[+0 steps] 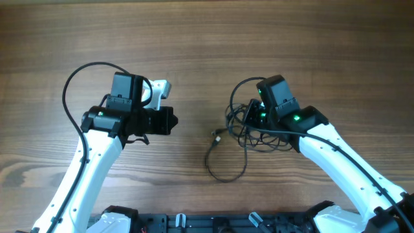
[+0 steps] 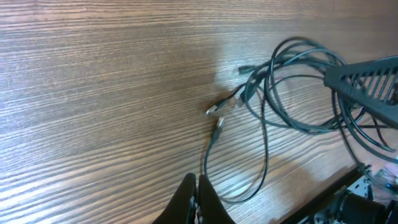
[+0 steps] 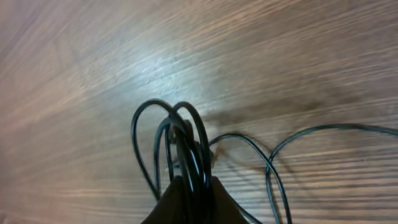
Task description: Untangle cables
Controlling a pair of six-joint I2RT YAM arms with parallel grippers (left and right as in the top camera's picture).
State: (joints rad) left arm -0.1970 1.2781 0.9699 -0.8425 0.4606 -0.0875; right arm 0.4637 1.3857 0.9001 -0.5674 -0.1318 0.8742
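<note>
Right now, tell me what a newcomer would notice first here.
The cables sit tangled right of centre, one loop trailing toward the near edge. The right gripper is shut on a bunch of their loops. The left gripper hangs shut and empty over the table, left of them.

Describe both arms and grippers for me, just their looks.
The left arm and right arm are glossy white links with black joint housings showing small green lights. Thick black cables run along each. The left gripper and right gripper have matte black tapered fingers.

Matt wood-grain table (image 1: pixel 194 39), glossy blk cables (image 3: pixel 196 152)
</note>
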